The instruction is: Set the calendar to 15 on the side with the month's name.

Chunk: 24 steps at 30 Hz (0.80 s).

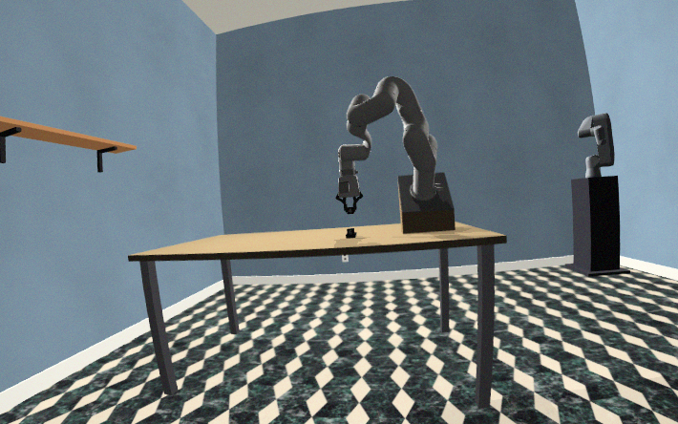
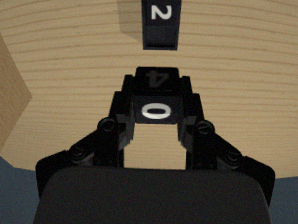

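Aloft, cube point(image 2: 156, 99) in grip, 0, perhaps 4

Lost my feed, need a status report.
Gripper shut on one black cube, 0 facing camera, high above table. Other cube, 2 up, below. Nothing in the way.

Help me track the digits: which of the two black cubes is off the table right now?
The cube clamped in the gripper, showing a white 0 toward the wrist camera. The other cube, showing a 2, sits on the table below.
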Tool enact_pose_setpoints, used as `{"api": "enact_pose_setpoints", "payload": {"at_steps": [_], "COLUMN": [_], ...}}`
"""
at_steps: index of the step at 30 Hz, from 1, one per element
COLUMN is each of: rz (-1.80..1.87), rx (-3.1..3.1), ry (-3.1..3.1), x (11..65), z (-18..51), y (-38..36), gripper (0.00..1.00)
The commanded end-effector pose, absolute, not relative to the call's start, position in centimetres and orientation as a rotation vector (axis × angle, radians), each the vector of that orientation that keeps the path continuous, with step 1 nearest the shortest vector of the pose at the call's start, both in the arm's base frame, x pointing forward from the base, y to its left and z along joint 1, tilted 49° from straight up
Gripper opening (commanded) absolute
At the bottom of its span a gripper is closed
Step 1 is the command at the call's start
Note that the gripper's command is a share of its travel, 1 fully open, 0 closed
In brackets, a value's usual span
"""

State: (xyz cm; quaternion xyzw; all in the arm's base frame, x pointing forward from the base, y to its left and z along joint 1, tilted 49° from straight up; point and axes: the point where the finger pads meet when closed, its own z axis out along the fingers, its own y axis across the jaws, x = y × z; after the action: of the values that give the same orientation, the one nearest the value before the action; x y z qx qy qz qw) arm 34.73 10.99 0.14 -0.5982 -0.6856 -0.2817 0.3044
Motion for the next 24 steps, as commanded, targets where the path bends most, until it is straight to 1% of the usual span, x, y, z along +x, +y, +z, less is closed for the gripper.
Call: {"api": "enact_pose_setpoints", "payload": {"at_steps": [1,14,24], "rz": [-0.746,-0.746,-0.746], "rx": [-1.588,-1.588,-1.588], "ry": [-1.815,-1.815,-1.815], "x": [34.8,34.8,34.6], "z": [0.2,0.0,-1.7], "y": [10.9,11.2,13.1], "gripper": [0.29,0.29,0.29]}}
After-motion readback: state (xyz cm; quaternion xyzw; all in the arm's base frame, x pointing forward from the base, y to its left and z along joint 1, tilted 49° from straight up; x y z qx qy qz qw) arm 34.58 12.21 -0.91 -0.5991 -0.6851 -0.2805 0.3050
